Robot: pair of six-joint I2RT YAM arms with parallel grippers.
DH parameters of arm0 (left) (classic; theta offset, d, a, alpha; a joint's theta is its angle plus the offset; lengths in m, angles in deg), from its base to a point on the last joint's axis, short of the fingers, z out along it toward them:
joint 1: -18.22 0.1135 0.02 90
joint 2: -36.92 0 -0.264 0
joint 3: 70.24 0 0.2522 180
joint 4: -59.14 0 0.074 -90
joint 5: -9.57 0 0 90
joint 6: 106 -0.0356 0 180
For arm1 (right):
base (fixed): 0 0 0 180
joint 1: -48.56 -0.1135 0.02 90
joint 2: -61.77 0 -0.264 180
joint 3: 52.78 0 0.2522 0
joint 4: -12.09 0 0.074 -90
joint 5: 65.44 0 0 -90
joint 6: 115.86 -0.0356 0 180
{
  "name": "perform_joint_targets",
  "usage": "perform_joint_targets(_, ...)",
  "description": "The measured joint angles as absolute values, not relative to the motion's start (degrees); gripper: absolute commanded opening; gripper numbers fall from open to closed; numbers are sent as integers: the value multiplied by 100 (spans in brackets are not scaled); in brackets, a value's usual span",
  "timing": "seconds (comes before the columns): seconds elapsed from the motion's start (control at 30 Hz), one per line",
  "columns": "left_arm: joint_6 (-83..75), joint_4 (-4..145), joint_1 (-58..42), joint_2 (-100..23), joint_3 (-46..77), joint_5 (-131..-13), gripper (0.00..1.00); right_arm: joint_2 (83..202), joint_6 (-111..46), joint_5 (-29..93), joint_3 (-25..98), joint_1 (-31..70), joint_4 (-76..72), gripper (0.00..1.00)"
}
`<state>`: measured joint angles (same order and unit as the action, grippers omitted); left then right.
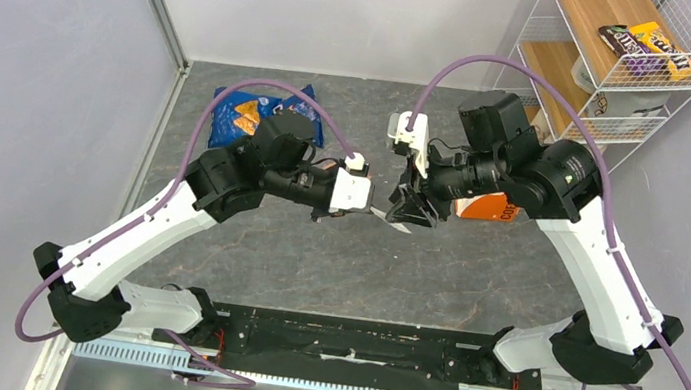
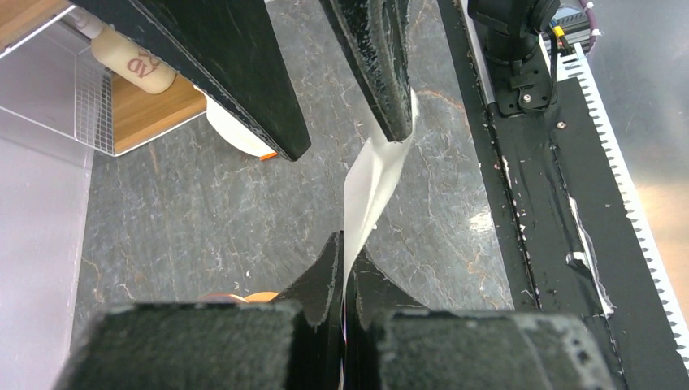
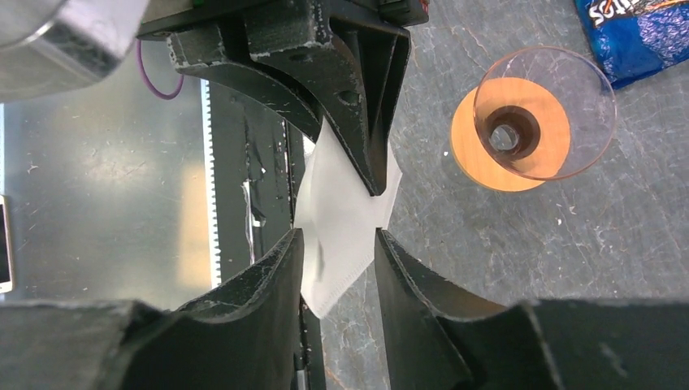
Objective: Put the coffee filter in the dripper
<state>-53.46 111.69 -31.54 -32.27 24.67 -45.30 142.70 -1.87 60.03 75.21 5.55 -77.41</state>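
At the near edge of the bench (image 1: pixel 312 261) we see both arm bases bolted to a dark rail (image 1: pixel 352 342). From there the left arm (image 1: pixel 147 219) and the right arm (image 1: pixel 603 279) lean inward and meet tip to tip above the middle of the bench.

The left jaws are closed flat on the coffee filter (image 2: pixel 374 183), pinching one edge of the white paper. The paper stretches away from them towards the right jaws and hangs in the air above the bench. The right jaws stand apart, with the filter in the gap between them. In the left wrist view, one right finger (image 2: pixel 382 81) seems to touch the far end of the paper and the other stands clear of it. We cannot tell whether that touch is a real one.

In the right wrist view the dripper (image 3: pixel 471 154) stands on the bench at about 2 o'clock from the filter and apart from it, showing its orange disc and dark centre.

From above, an orange-and-white pack (image 1: pixel 486 209) lies at 3 o'clock from the meeting jaws, partly under the right arm. A blue snack bag (image 1: pixel 241 116) lies at 10 o'clock. Farthest off, at 1 o'clock, a white wire rack (image 1: pixel 631 61) stands beyond the bench with candy packs (image 1: pixel 653 49) on its top shelf.
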Motion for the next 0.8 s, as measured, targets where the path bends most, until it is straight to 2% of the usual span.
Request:
perform_joint_targets(0.23, -5276, 11156, -3154, -3251, 2467, -4503, 2, 14233, -183, 6003, 7524, 553, -7741, 45)
perform_joint_targets(0.43, -5265, 11145, -3154, -3306, 2467, -4403, 2, 14233, -176, 5836, 7521, 553, -7741, 40)
perform_joint_targets(0.8, -5114, 11112, -3154, -3404, 2478, -4366, 2, 14237, -89, 5657, 7482, 553, -7737, 39)
